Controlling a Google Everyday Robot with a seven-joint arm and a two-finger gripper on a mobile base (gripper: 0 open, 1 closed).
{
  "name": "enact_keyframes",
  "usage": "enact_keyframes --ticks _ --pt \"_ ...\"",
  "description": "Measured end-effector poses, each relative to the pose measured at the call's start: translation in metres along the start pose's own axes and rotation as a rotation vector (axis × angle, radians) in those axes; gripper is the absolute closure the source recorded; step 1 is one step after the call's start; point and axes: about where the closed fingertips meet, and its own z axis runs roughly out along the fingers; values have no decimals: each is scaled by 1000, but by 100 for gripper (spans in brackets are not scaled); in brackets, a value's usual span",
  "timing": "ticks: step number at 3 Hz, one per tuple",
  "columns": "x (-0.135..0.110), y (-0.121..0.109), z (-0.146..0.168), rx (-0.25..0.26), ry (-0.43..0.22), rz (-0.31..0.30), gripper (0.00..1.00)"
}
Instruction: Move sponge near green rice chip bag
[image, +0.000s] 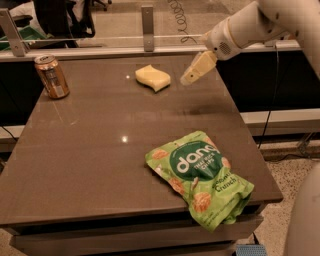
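on the brown table (75, 165), far left, one copper-coloured drinks can (51, 76) stands upright. count: one can, one sponge (152, 78), one green rice chip bag (200, 175). the sponge lies flat at far centre, well apart from the bag at the near right edge. the gripper (188, 78) hangs just right of the sponge, apart from it; whether it is open or closed cannot be told.

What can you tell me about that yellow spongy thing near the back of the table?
The sponge is a pale yellow, soft-looking foam block with wavy edges and no marks. It lies flat on the brown table near the far edge, right of the can and well behind the green rice chip bag. Only the tabletop touches it. The gripper hangs just to its right, apart from it.
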Motion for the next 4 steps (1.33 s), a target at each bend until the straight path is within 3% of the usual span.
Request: enact_keyframes --ticks 3,4 --pt "-20 16 107 -99 -35 106 0" --pt "-23 29 131 -131 -45 131 18"
